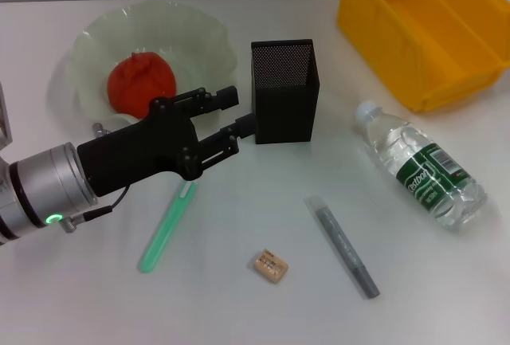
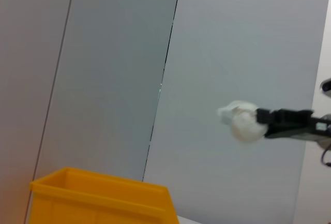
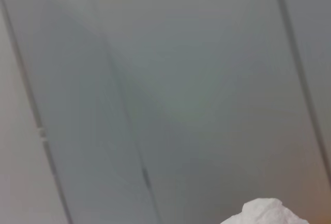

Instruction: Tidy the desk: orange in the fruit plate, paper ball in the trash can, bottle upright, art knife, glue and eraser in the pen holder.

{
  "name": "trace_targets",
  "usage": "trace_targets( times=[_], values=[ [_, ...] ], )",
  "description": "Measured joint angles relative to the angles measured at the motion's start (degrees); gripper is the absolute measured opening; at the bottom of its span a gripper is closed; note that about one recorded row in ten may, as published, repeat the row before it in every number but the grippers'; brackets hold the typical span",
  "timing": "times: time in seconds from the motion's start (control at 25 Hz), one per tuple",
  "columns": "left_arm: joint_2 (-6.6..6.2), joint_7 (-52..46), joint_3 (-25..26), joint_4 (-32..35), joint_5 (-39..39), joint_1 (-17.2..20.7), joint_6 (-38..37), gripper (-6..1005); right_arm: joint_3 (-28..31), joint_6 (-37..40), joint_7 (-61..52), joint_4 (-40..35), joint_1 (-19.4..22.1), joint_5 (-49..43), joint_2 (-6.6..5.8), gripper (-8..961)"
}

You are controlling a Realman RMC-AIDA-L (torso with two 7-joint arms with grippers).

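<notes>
Three small things lie nearest on the white desk point(image 1: 239, 313). The eraser point(image 1: 270, 267) is a tiny tan block with dark print on top, too small to read. Just right of it lies the art knife point(image 1: 344, 244), a thin grey rod with a clear cap at its far end. To the left lies the glue point(image 1: 166, 228), a see-through green stick with a white tip.

Over the glue's tip is the left gripper point(image 1: 237, 119), black, with its two fingers spread apart and nothing between them. It points at the pen holder point(image 1: 284, 90), a tall black mesh cup standing up.

At the right the bottle point(image 1: 418, 163) lies on its side. It is clear with a white cap and a green label; the white writing cannot be read.

Farther back, the orange point(image 1: 141, 84) sits in the fruit plate point(image 1: 203, 38), a pale green wavy bowl. The yellow trash can point(image 1: 434, 18) is at the far right corner.

In the left wrist view, the right gripper point(image 2: 261, 119) pinches the white paper ball point(image 2: 242, 121) up in the air.
</notes>
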State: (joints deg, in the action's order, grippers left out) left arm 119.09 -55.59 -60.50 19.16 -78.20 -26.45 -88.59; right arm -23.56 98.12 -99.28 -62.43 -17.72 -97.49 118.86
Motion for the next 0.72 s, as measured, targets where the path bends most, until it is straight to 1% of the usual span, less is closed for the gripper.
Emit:
trace_targets(
  times=[0.24,0.48,0.6,0.72],
  values=[
    [0.0,0.04,-0.29,-0.06,0.06,0.0,0.0,492,-0.25,-5.88,6.54,8.17,-0.42,-0.45,-0.68,493],
    [0.0,0.05,-0.4,-0.42,0.07,0.01,-0.01,492,-1.33,-12.62,8.31,13.55,-2.04,-0.95,-1.2,493],
    [0.0,0.05,-0.42,-0.44,0.07,0.09,-0.1,492,-1.35,-14.81,8.35,16.25,-3.82,-2.69,-1.83,493],
    [0.0,0.05,-0.41,-0.45,0.07,0.15,-0.34,492,-1.39,-15.88,8.55,18.43,-6.26,-6.38,-2.42,493]
  ],
)
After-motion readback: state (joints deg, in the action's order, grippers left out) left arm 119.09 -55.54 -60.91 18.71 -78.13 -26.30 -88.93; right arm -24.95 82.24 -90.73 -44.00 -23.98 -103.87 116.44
